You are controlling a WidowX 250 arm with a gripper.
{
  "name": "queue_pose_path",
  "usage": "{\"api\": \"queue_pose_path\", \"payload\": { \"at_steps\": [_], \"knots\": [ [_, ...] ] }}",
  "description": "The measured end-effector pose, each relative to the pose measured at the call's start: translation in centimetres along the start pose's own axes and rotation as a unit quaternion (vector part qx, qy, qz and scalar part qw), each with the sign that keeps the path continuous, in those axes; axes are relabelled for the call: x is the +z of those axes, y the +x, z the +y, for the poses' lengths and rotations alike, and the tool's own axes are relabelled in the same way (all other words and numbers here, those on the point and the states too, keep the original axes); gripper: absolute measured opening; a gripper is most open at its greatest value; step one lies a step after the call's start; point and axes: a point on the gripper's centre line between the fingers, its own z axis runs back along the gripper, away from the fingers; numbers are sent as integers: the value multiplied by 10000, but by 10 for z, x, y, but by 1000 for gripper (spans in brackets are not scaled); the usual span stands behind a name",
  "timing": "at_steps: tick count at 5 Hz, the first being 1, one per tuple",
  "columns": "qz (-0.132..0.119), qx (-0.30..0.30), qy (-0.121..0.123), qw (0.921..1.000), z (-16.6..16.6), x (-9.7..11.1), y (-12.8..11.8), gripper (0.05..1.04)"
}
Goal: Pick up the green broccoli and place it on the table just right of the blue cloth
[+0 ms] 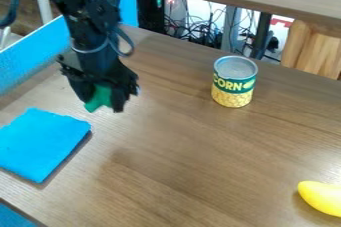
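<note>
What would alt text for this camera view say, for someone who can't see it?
A black robot arm holds a small green item in its tool over a brown table. A blue cloth lies at lower left, an upright can stands at upper right, and a yellow object is partly cut off at lower right.

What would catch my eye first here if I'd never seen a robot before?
Probably the bright blue cloth lying on the left of the wooden table, and near it the black pincer, pointing down with a green object between its fingers. Next, perhaps, the yellow-and-green can standing upright right of centre, and the smooth yellow thing cut off by the lower right edge.
</note>
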Motion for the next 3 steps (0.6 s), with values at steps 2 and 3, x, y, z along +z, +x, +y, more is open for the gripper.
{"api": "queue_pose_path", "payload": {
  "at_steps": [2,3],
  "knots": [
    [-516,613,166,9966,11,-36,17,812],
    [-388,709,349,9961,14,-53,12,812]
  ]
}}
